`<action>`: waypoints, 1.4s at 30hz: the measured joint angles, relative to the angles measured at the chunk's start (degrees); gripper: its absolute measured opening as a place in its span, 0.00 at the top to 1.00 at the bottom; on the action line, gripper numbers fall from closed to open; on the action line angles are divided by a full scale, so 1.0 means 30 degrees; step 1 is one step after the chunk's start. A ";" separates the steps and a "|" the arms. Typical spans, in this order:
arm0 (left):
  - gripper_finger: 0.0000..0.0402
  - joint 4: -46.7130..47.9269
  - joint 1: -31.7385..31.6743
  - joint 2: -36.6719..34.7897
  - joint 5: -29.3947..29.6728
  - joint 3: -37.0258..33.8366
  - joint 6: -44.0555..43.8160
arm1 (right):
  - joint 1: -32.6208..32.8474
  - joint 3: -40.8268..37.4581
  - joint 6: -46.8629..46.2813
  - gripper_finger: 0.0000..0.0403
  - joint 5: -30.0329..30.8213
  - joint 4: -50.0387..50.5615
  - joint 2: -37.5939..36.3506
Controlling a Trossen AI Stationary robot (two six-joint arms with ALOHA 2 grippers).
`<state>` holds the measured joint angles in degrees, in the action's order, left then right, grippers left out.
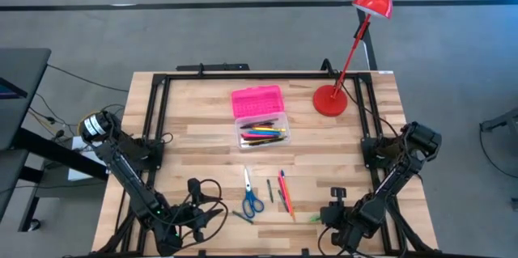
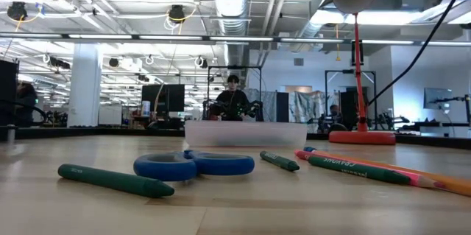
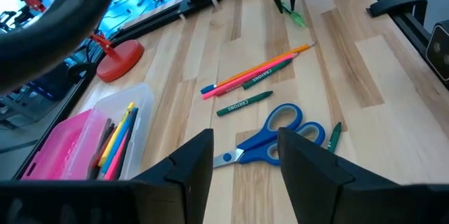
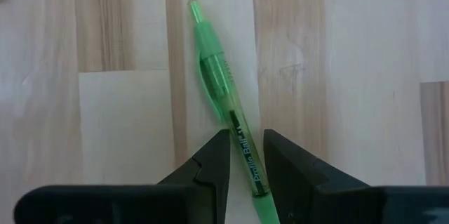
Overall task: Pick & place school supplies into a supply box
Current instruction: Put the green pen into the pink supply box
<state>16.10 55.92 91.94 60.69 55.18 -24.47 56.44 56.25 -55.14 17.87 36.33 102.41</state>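
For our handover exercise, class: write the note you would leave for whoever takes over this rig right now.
Right gripper: low at the near right, fingers either side of the green pen; grip not confirmed.
Left gripper: open, empty, near the scissors.
Supply box: lid open, several pens and pencils already inside.
Left: scissors, the green pen, and the crayons and pencils loose on the table.

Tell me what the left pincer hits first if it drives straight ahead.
Most likely the blue-handled scissors, lying just beyond the open left pincer; depth is hard to judge.
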 joint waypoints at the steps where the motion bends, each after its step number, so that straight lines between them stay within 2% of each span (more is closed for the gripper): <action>1: 0.62 0.0000 0.0000 0.0000 0.0004 0.0000 0.0000 | -0.0076 -0.0014 -0.0097 0.80 0.0004 0.0006 0.0000; 7: 0.62 -0.0005 0.0000 0.0000 -0.0002 0.0005 0.0000 | -0.0885 -0.0021 -0.0897 0.83 0.0021 0.0010 0.0000; 15: 0.62 -0.0007 0.0000 0.0000 -0.0009 0.0007 -0.0005 | -0.2502 -0.0018 -0.1938 0.93 -0.0062 0.0153 0.0007; 19: 0.62 -0.0007 0.0000 0.0007 -0.0010 0.0007 -0.0007 | -0.3322 0.0052 -0.3234 0.98 -0.1085 0.0469 -0.0065; 22: 0.62 -0.0007 0.0000 0.0007 -0.0016 0.0007 -0.0066 | -0.3681 0.0052 -0.3562 0.97 -0.1761 0.0429 -0.0073; 26: 0.62 0.0000 0.0000 0.0007 -0.0016 0.0007 -0.0080 | -0.3902 0.0038 -0.3506 0.91 -0.2894 0.0310 -0.0049; 32: 0.62 0.0007 0.0000 0.0007 -0.0023 0.0007 -0.0080 | -0.3890 0.0008 -0.3482 0.83 -0.2925 0.0354 -0.0007; 37: 0.62 0.0015 0.0000 0.0007 -0.0059 0.0010 -0.0080 | -0.3906 0.0023 -0.3491 0.85 -0.2912 0.0523 0.0000; 42: 0.62 0.0022 0.0000 0.0007 -0.0064 0.0015 -0.0080 | -0.4188 0.0016 -0.3474 0.93 -0.2973 0.0681 0.0007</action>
<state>16.16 55.92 91.96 60.50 55.22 -24.71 43.88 56.29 -65.56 8.95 38.37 102.43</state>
